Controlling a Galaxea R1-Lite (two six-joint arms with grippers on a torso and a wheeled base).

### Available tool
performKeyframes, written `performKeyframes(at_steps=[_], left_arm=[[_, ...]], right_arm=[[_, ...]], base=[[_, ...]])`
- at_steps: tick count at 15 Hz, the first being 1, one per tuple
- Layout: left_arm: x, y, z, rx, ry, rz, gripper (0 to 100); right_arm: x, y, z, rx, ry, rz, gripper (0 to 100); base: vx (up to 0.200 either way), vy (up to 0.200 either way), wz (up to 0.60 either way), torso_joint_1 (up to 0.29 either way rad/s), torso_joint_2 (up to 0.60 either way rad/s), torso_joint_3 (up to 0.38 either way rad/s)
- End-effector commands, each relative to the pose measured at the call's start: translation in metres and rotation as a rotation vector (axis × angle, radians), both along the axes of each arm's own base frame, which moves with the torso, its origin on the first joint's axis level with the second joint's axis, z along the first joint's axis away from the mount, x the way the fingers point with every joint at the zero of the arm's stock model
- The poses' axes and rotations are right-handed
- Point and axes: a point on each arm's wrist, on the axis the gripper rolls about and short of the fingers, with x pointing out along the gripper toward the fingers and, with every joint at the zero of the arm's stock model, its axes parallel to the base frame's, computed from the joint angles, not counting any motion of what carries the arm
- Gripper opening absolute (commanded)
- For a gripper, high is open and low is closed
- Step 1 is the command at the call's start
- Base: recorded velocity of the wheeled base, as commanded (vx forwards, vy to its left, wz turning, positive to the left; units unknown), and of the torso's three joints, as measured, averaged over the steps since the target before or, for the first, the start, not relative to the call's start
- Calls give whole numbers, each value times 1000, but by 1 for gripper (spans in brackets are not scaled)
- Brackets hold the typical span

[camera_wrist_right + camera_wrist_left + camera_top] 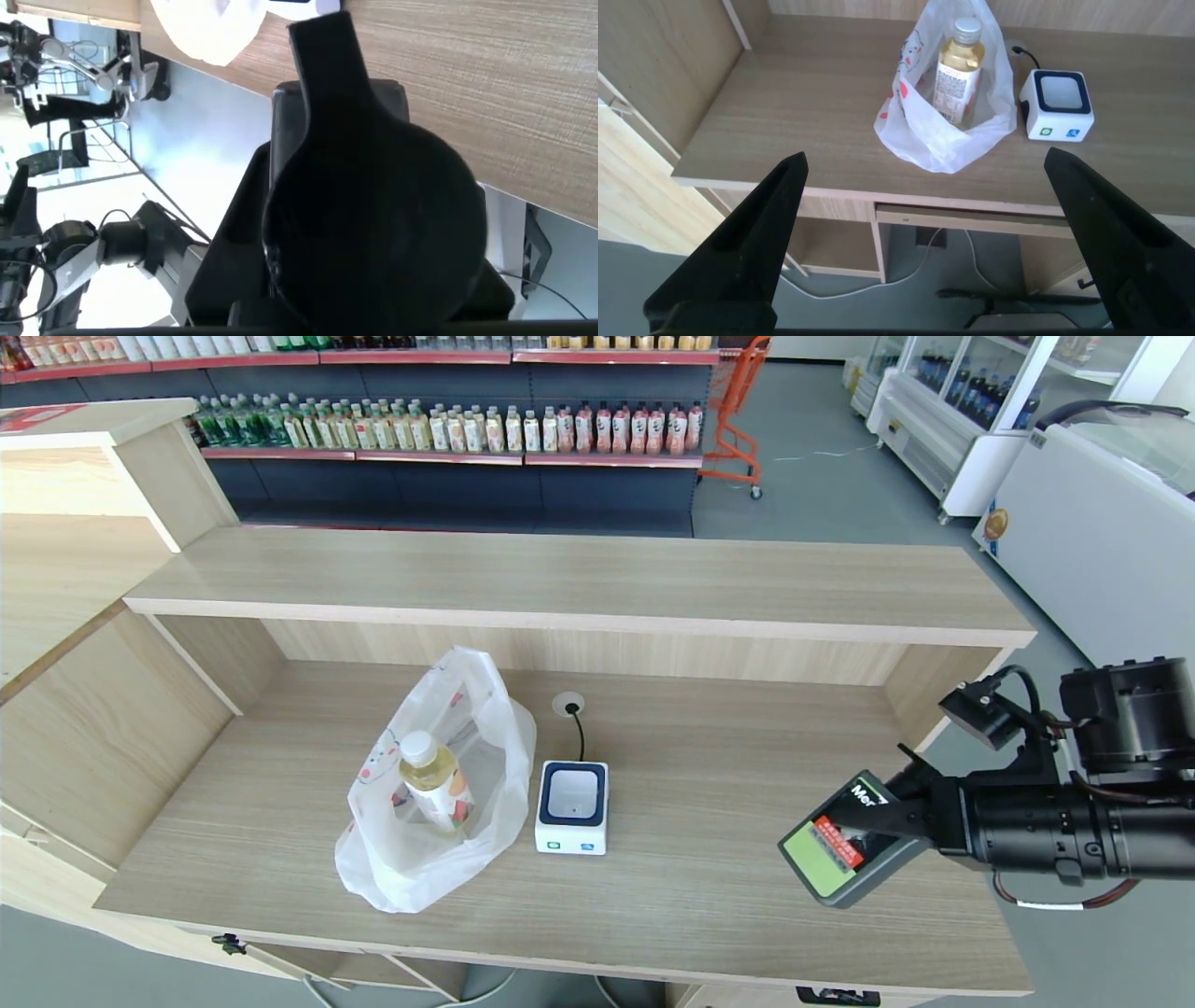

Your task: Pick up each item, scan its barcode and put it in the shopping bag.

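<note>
Toward the left of the counter [709, 821], midway between its front and back edges, one white shopping bag [373, 873] stands open with one bottle [434, 784] upright inside it. Just beside the bag, nearer the counter's middle, sits one white scanner [571, 807]; its single cable runs to a hole by the back wall. Over the right front corner, the right end effector [873, 821] is clamped on one dark flat box [831, 854] with a green and red label, held tilted. The left end effector [924, 159] hangs off the front edge, its two fingers [775, 215] wide apart.
</note>
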Motion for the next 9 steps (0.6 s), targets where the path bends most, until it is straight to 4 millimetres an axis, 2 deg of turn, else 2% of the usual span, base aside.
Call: performKeyframes(at_steps=[1,3,9], left_arm=[[0,0,0,-2,0,0,100],[0,0,0,-2,0,0,100],[0,0,0,-3,0,0,100]], right_arm=[[2,-1,-3,-2,11,-5,0],[4,-1,-2,1,11,-3,0],[6,0,-2,3,14,-1,0]], base=[[0,0,0,0,0,0],[0,0,0,0,0,0],[0,200,0,0,1,3]])
